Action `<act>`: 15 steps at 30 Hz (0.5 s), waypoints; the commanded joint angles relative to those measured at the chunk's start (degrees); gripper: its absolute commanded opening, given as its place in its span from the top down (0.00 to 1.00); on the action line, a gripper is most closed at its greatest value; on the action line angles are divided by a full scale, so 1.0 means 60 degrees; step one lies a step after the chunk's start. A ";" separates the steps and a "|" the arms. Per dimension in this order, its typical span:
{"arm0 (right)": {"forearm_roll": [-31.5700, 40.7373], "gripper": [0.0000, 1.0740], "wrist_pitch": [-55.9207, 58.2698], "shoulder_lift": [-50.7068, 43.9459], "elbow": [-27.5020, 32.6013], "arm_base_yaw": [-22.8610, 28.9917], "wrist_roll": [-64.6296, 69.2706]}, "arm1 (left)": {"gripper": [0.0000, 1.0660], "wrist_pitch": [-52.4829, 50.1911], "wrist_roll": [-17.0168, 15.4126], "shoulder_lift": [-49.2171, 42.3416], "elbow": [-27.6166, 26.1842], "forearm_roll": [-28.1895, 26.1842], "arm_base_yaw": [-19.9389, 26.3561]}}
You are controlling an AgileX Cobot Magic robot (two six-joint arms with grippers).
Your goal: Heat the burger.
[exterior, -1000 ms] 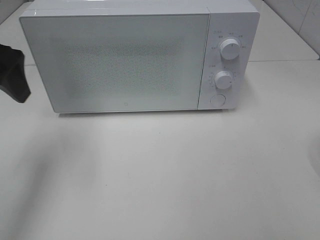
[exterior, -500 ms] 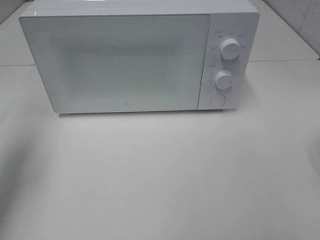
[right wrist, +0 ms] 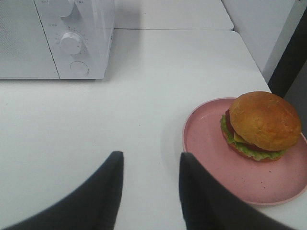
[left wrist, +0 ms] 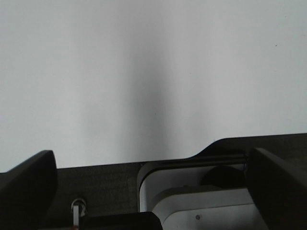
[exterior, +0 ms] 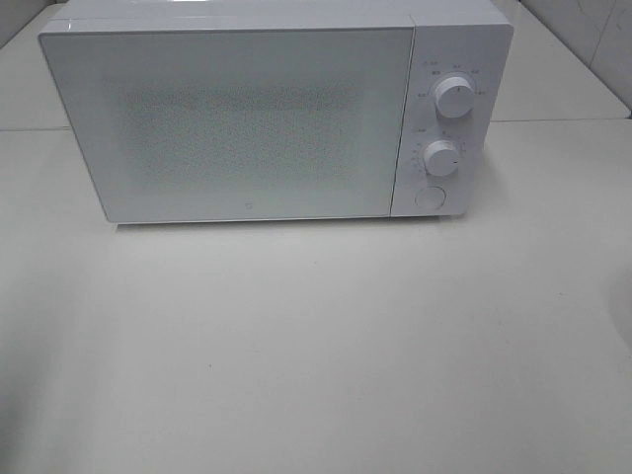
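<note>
Between the two dark fingers of the right gripper [right wrist: 149, 191] lies only bare white table [right wrist: 96, 129]; the jaws stand partly apart, hold nothing and touch nothing. Off to one side of that gripper, near but clear of its fingertips, sits the burger [right wrist: 261, 125], a tan-brown bun with green lettuce and a strip of yellow showing at its edge. It rests on a pink plate [right wrist: 211, 153], toward the plate's far side from the gripper, leaving a broad bare part of the plate nearer the fingers. Ahead of the gripper, well apart across open tabletop, stands the white microwave [right wrist: 76, 38], its door shut, with a round knob [right wrist: 71, 42] and a round button [right wrist: 79, 68] on its control panel. Nothing lies between the gripper and the plate, or between the gripper and the microwave.

The left gripper [left wrist: 153, 191] has its jaws spread wide, one dark finger at each edge of its wrist view, holding nothing, over plain white surface.

From the high camera the microwave [exterior: 267, 118] is seen closed, with neither arm in sight.
</note>
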 commanded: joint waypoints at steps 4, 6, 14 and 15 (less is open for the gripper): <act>-0.0010 0.62 -0.0057 -0.0277 0.0000 -0.0048 -0.0057 | 0.06 -0.0076 -0.0048 -0.2855 0.0764 0.0019 -0.0019; -0.0010 0.62 -0.0057 -0.0277 0.0000 -0.0048 -0.0057 | 0.06 -0.0115 -0.0048 -0.3514 0.0869 0.0010 -0.0019; -0.0010 0.62 -0.0057 -0.0277 0.0000 -0.0048 -0.0057 | 0.06 -0.1117 -0.0048 -0.5090 0.1451 0.0115 -0.0019; -0.0010 0.62 -0.0057 -0.0277 0.0000 -0.0048 -0.0057 | 0.06 -0.1079 -0.0048 -0.5434 0.1566 0.0105 -0.0019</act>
